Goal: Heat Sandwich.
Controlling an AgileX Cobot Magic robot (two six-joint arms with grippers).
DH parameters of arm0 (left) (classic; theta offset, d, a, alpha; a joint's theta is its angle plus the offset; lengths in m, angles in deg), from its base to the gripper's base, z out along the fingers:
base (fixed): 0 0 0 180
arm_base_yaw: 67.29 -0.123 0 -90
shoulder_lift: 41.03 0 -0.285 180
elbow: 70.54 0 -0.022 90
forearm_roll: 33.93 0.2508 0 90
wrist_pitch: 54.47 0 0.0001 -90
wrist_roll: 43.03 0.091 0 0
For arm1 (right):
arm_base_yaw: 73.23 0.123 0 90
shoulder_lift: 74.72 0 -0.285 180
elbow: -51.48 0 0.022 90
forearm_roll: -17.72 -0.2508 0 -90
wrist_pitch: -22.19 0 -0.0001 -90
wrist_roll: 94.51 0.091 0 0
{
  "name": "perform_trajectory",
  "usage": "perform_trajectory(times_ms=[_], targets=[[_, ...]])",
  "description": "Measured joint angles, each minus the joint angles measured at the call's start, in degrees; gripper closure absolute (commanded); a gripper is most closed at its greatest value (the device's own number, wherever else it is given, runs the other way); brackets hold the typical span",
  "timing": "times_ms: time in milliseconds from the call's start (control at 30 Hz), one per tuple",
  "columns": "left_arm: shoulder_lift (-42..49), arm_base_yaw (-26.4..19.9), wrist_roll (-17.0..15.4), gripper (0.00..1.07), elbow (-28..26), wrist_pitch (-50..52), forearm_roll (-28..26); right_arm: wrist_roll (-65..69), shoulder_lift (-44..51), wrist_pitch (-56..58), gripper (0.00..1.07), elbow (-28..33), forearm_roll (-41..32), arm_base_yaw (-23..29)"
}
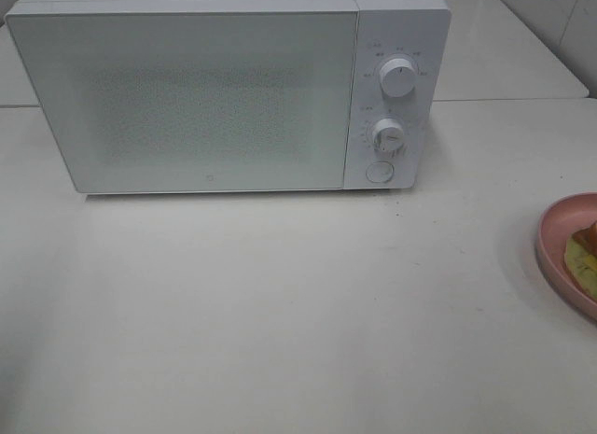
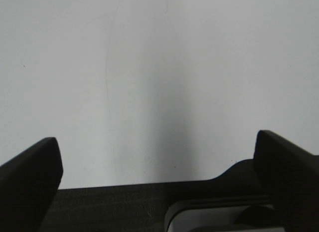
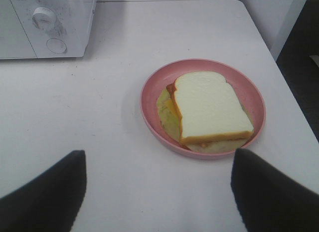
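Observation:
The sandwich (image 3: 210,107), white bread with a tan crust and yellow-green filling sticking out, lies on a round pink plate (image 3: 149,105). In the high view only an edge of the sandwich (image 1: 585,254) and the plate (image 1: 557,243) shows at the right border. The white microwave (image 1: 229,89) stands at the back of the table with its door shut. My right gripper (image 3: 158,192) is open, short of the plate, with nothing between its fingers. My left gripper (image 2: 158,164) is open over bare white table. Neither arm shows in the high view.
The microwave has two round knobs (image 1: 398,79) and a round button (image 1: 379,171) on its right panel. The table's right edge (image 3: 294,87) runs close beside the plate. A seam in the tabletop (image 1: 513,100) runs behind the microwave's right side.

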Motion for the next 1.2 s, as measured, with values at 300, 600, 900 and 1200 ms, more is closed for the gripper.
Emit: perform_trajectory(times_ms=[300,600,900,1200], targets=[[10.3,-0.1,0.1,0.05,6.2,0.9,0.0,0.0,0.0,0.0,0.31,0.0,0.0,0.0],[21.1,-0.1,0.1,0.05,10.1,4.3,0.1,0.0,0.0,0.0,0.31,0.0,0.0,0.0],[31.4,-0.1,0.0,0.05,10.1,4.3,-1.8,0.0,0.0,0.0,0.31,0.0,0.0,0.0],[36.4,-0.1,0.0,0.05,10.1,4.4,-2.3,0.0,0.0,0.0,0.31,0.0,0.0,0.0]])
